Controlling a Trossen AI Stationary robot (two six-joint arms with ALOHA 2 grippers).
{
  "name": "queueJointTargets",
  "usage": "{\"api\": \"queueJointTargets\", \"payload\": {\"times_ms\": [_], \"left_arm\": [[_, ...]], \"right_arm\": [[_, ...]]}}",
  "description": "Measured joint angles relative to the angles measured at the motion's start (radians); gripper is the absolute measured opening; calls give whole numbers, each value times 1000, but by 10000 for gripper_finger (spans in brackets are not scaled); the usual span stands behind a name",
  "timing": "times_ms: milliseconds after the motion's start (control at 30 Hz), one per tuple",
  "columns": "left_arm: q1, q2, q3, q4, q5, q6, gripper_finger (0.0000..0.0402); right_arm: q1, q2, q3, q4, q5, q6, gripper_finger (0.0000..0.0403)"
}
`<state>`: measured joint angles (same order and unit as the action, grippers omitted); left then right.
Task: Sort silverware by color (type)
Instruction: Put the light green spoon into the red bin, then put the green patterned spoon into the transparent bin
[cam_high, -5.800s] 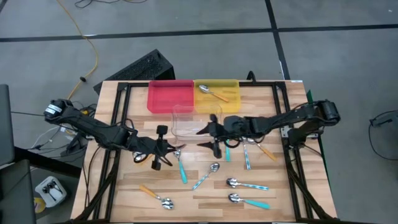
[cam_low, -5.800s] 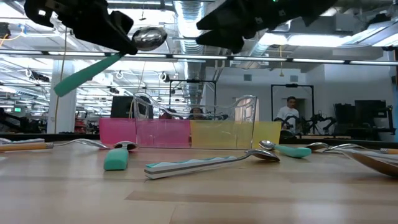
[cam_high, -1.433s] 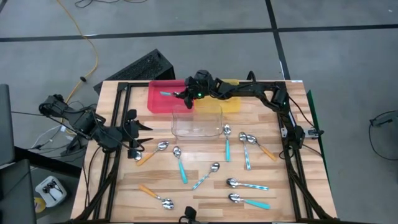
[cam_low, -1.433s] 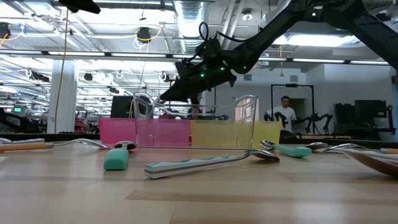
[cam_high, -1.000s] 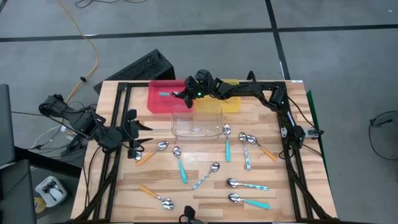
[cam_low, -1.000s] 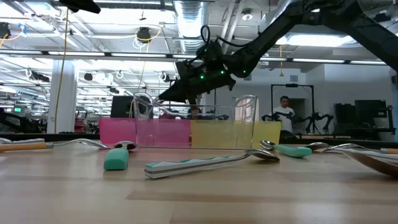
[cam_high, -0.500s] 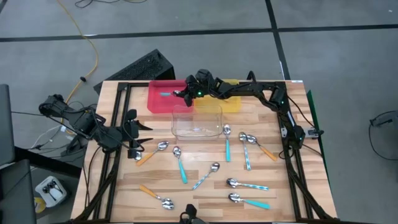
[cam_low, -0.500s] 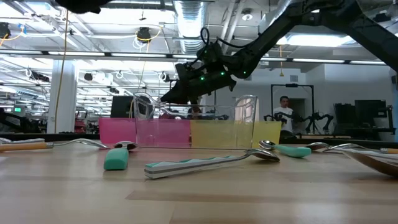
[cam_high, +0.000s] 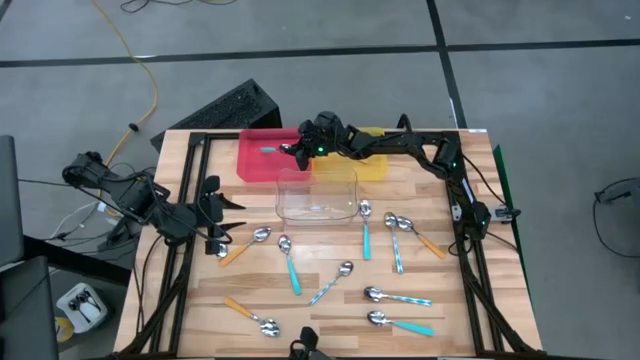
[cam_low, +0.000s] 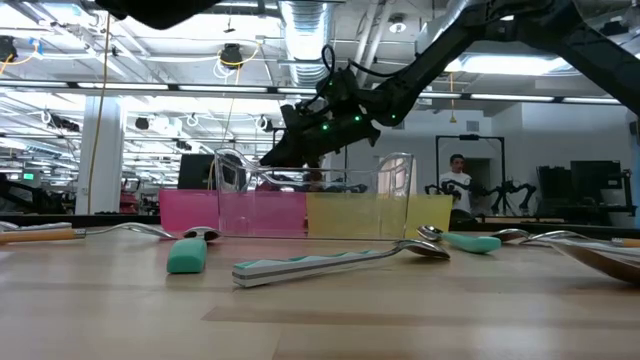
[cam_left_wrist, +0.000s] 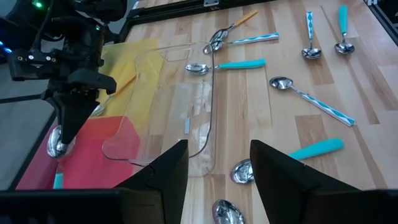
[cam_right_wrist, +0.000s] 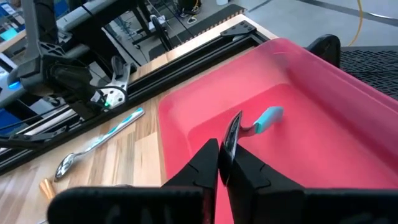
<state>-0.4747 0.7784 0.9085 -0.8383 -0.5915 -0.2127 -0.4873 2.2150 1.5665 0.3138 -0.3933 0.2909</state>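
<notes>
The right gripper (cam_right_wrist: 225, 163) hung over the red tray (cam_right_wrist: 348, 124), fingers barely parted, holding a teal spoon (cam_right_wrist: 249, 127). The left gripper (cam_left_wrist: 214, 165), open and empty, waited near the table's left edge. Next it would likely let go and retreat for another spoon.

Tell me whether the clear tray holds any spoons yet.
Empty. The clear tray shows only bare wood through its floor in the high view; the spoons lie outside it.

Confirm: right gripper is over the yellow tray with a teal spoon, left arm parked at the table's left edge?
Not quite. The right gripper is over the red tray, not the yellow one; the high view shows it. The teal spoon is there, and the left gripper is parked at the left edge.
</notes>
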Motion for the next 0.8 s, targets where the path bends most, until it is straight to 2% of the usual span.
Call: {"api": "queueJointTargets", "payload": {"times_ms": [267, 433, 600, 700, 800], "left_arm": [[0, 0, 0, 0, 0, 0, 158], [0, 0, -1, 1, 0, -9, 158], [0, 1, -58, 2, 0, -33, 158], [0, 0, -103, 7, -8, -91, 158], [0, 1, -144, 13, -8, -172, 158]], "right_arm": [[0, 0, 0, 1, 2, -5, 71], [-1, -2, 0, 8, -6, -11, 101], [-22, -64, -1, 7, -98, -5, 125], [-41, -134, -1, -14, -184, -3, 130], [-54, -232, -1, -81, -218, -5, 129]]}}
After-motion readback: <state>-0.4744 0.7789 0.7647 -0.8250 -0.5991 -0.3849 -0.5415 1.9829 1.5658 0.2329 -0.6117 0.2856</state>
